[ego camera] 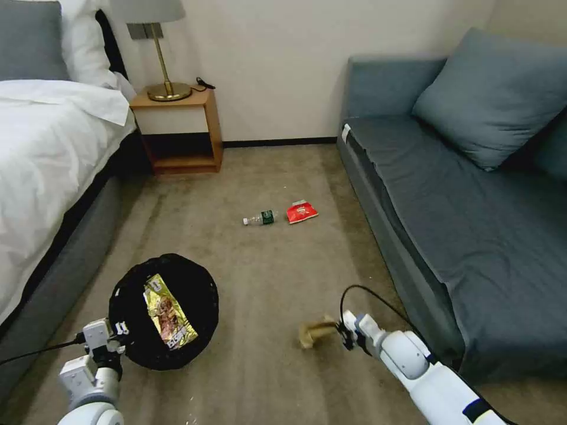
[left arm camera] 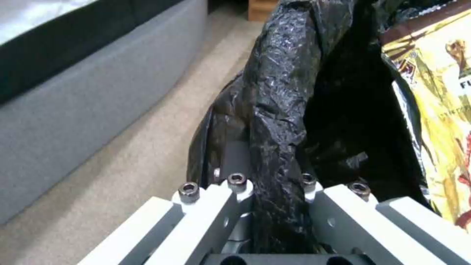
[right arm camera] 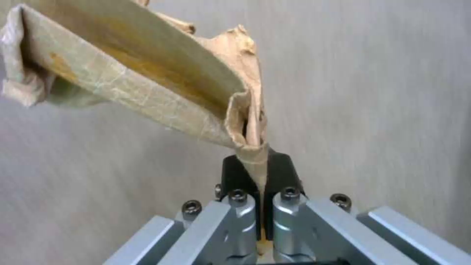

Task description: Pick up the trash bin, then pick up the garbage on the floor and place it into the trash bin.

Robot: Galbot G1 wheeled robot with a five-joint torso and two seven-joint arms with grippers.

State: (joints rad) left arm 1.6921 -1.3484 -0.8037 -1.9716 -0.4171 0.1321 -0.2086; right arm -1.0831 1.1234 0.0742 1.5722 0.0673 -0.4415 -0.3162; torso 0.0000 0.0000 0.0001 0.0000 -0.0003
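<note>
**Paper bag in the grip, two pieces of litter left on the floor**

The room held a bed (ego camera: 47, 153) along the floor's left edge, a blue-grey sofa (ego camera: 472, 195) along its right edge, and a nightstand (ego camera: 177, 127) with a lamp against the far wall. At the near left of the carpeted floor (ego camera: 266, 277), the trash bin (ego camera: 164, 311) was held by the left tool (ego camera: 115, 337), whose fingers were clamped together on the bin's black bag-lined rim (left arm camera: 277, 158). A gold-brown snack wrapper (ego camera: 168, 313) already lay inside the bin.

To the bin's right, near the sofa's front edge, the right tool (ego camera: 341, 333) was pinched shut on a corner of the crumpled tan paper bag (ego camera: 314, 334), which hung clear of the carpet.

Toward the middle of the floor, well apart from both arms, lay the small clear bottle (ego camera: 261, 218) and, just beside it, the red snack packet (ego camera: 302, 211).

The step in hand appeared to be carrying the paper bag to the bin. The next move would call for bringing the bag over the bin's mouth before parting the fingers, since a thin corner grip on light paper could let it swing or drop short.
</note>
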